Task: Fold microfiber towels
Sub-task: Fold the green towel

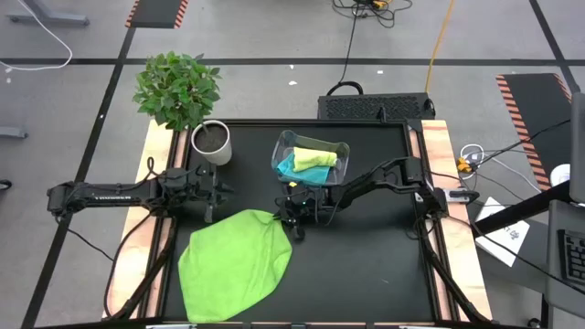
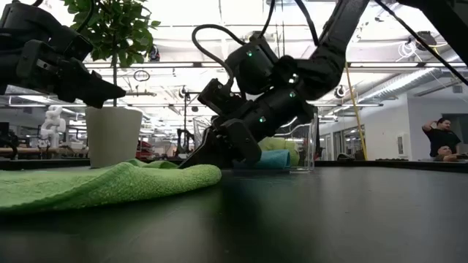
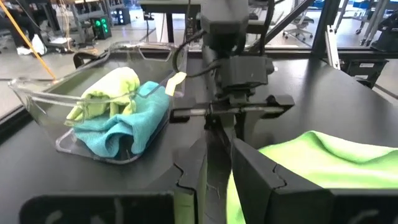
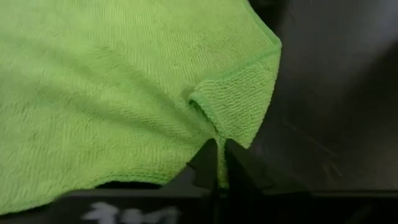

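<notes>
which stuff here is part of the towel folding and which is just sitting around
Part of the job:
green towel, corner pinched in the right gripper
yellow-green towel and blue towel, in the clear bin
left gripper, near the green towel

Just sitting there:
potted plant

Nubby green cloth (image 4: 112, 87) lies on a matt black tabletop (image 1: 366, 256); the bin (image 3: 37, 102) is clear glossy plastic.
</notes>
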Available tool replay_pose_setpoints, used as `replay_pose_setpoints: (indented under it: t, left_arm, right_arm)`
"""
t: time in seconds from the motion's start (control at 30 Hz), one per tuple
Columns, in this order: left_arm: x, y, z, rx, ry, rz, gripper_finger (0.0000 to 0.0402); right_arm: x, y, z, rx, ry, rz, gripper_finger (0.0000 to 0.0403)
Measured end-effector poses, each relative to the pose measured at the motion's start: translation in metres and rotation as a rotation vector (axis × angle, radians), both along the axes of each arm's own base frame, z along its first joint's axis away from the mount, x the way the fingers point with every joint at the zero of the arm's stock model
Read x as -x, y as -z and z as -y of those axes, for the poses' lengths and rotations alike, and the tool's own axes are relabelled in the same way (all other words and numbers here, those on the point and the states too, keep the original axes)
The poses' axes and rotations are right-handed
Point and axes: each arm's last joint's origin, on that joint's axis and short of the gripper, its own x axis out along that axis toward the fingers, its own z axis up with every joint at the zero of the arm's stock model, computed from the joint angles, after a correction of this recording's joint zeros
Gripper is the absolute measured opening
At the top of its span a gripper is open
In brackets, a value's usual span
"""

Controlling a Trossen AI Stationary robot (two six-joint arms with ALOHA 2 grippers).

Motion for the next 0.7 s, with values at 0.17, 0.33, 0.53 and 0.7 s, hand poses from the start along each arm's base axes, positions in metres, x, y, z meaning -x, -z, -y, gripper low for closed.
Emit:
replay_pose_setpoints:
  t: [0.17,0.33,0.53,0.7]
  left_arm:
    - [0.001,0.003,0.000,0.042,-0.006,-0.028,0.0076]
    - [0.001,0.004,0.000,0.067,-0.011,-0.046,0.0076]
    - [0.001,0.004,0.000,0.069,-0.017,-0.045,0.0076]
    - [0.001,0.005,0.000,0.099,-0.025,-0.053,0.0076]
  right_arm:
    - [0.013,-0.007,-0.001,0.014,0.043,-0.045,0.0008]
    - [0.039,-0.014,-0.008,-0.012,0.092,-0.100,0.0004]
    - [0.081,-0.009,-0.022,-0.135,0.153,-0.173,0.0002]
    - [0.116,-0.004,-0.044,-0.224,0.161,-0.210,0.0001]
